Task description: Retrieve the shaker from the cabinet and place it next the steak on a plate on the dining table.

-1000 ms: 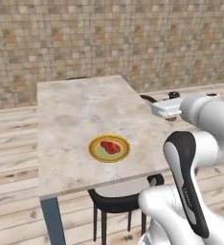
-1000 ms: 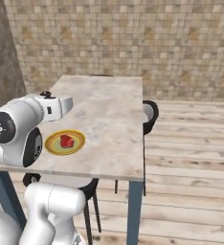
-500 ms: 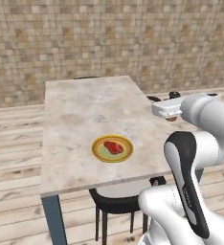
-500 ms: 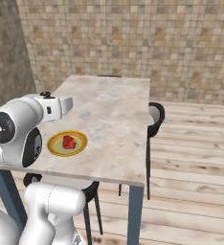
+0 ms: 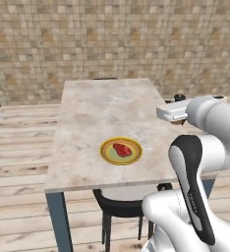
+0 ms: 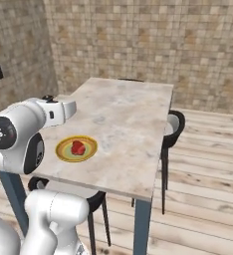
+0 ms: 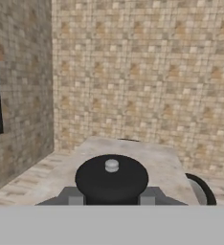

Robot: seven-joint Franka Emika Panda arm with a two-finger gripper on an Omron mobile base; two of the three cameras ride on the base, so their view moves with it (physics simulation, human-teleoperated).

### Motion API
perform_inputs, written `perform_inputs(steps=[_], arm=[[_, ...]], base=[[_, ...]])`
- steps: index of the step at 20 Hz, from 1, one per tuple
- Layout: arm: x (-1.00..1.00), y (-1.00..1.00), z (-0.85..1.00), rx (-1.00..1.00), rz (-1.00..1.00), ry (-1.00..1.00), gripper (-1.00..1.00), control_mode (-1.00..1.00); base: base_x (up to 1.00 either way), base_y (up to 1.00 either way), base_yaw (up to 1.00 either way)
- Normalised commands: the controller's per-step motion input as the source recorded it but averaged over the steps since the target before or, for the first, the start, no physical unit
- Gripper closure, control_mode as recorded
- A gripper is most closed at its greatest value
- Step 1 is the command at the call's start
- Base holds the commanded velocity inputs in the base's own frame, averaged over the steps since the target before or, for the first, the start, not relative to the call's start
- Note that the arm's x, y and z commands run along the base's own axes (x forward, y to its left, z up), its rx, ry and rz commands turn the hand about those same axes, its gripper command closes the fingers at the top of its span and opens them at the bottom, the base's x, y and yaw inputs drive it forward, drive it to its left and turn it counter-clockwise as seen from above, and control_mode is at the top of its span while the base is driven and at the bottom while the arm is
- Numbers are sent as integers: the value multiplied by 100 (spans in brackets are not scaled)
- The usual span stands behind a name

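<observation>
In the hand view my gripper (image 7: 112, 199) is shut on the shaker (image 7: 112, 178); its round dark cap with a small silver knob sits between the fingertips (image 7: 76, 199). The same dark cap (image 5: 178, 96) pokes up above my white hand at the right edge of the dining table (image 5: 95, 110), and at the table's left edge (image 6: 49, 97) in the right base view. The plate (image 5: 106, 156) with a yellow rim lies near the table's front, and the red steak (image 5: 121, 149) rests on it. From the right the plate (image 6: 62, 153) and steak (image 6: 78, 147) lie just beside my hand. The cabinet is out of view.
A dark chair (image 5: 121, 203) is tucked under the table's near edge. Another chair (image 6: 174, 127) stands at its right side. Behind the table rises a tan tiled wall (image 5: 112, 39). The floor is pale wood planks (image 6: 208, 164).
The whole picture has shifted as the base drove: the table and plate now sit farther right, about as far off as before. The arm keeps its pose with the shaker still gripped.
</observation>
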Motion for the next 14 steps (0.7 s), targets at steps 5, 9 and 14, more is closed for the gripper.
perform_inputs(steps=[5, 9, 14], arm=[[0, 0, 0, 0, 0, 0, 100, 100], [0, 0, 0, 0, 0, 0, 100, 100], [0, 0, 0, 0, 0, 0, 100, 100]], base=[[79, -33, 33], [78, -24, 29], [81, -11, 17]])
